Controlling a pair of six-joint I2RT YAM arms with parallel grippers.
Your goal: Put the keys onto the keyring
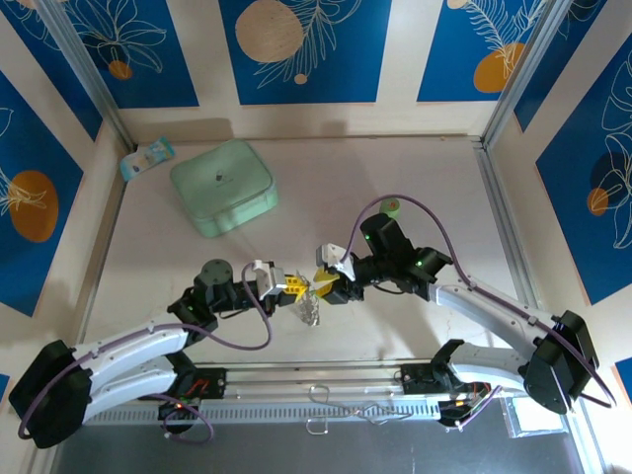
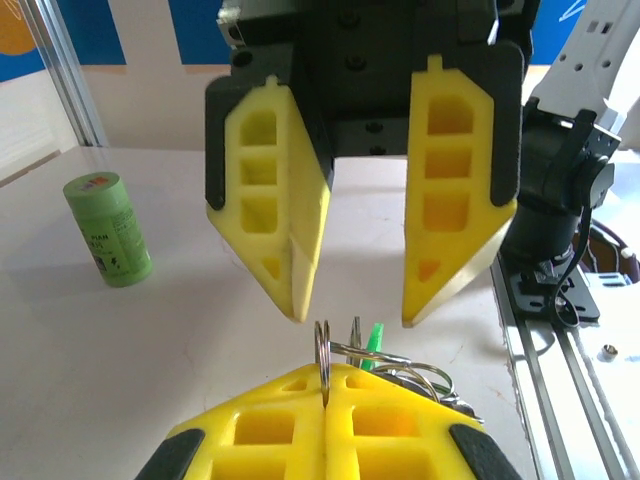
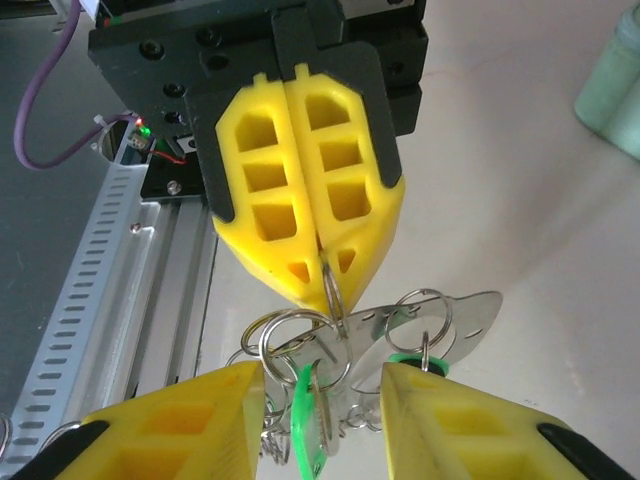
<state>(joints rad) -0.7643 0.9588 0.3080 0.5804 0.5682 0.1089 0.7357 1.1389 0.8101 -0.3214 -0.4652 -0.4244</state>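
jaws of left gripper clamp the keyring, right gripper gaping; green cylinder aside.

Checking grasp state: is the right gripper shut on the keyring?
No, the right gripper stands wide open; the left gripper pinches the keyring.

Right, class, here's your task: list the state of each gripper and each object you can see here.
left gripper: shut on the keyring.
right gripper: open, facing the left one.
keyring: pinched by one ring, the rest dangling.
green key: hanging among the rings.
green cylinder: upright on the table.
mint box: closed, flat on the table.
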